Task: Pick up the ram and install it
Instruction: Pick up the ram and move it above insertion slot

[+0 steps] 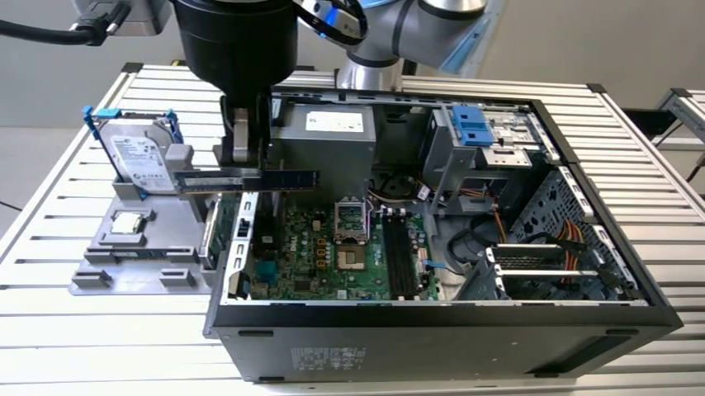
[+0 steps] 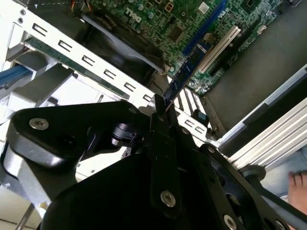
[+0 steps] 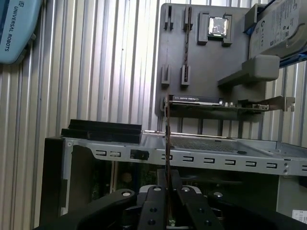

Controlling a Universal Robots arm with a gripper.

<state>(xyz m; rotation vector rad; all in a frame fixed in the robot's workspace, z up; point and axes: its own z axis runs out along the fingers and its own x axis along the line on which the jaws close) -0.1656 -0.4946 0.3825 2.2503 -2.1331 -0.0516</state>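
Currently the hand (image 1: 249,167) is clamping the ram (image 1: 289,176) at mid-length, holding it level over the computer case (image 1: 441,338) wall nearest the parts tray (image 1: 111,268); likely hazard: the narrow pinch letting it pivot and snag that wall.

I hold the ram (image 1: 290,176) pinched near its middle in my gripper (image 1: 244,167): a long, narrow, dark stick with a pale label strip. It is level and on edge, raised above the computer case (image 1: 441,334). It crosses the case's wall on the exterior view's left, with one end over the interior.
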